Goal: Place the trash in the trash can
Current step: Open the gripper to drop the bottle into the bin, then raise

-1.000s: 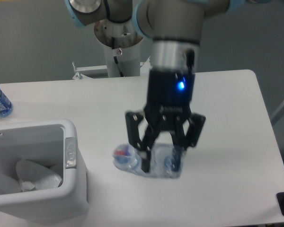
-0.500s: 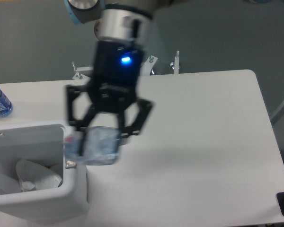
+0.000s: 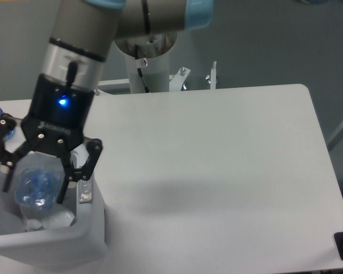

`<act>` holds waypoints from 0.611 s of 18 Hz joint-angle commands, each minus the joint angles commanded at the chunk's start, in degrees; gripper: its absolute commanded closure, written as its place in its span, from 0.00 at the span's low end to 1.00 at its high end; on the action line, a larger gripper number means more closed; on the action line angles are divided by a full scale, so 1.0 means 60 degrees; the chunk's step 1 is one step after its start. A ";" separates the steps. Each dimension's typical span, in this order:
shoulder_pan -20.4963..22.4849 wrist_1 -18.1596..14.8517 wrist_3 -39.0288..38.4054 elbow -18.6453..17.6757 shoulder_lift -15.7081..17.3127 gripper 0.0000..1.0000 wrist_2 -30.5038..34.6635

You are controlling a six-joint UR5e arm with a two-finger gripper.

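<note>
Half-hidden flattened bottle (image 3: 37, 185) in open pincer (image 3: 36, 184) over bin (image 3: 57, 242)

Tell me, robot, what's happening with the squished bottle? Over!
Tool opening around flattened bottle. Bottle let go above trash can, dropping in. White wad already inside. Nothing in the way.

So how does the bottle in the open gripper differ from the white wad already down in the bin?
The flattened bottle is clear with a bluish tint; the wad is opaque white. The bottle is loose between the open fingers of the gripper, above the opening of the trash can; the wad lies loose inside it. The bottle shows only in part, while the wad is mostly hidden behind the bottle and gripper. Both sit within the can's outline in this view.
</note>
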 joint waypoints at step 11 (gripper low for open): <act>0.2210 -0.0423 0.2075 -0.0219 0.0805 0.00 0.2970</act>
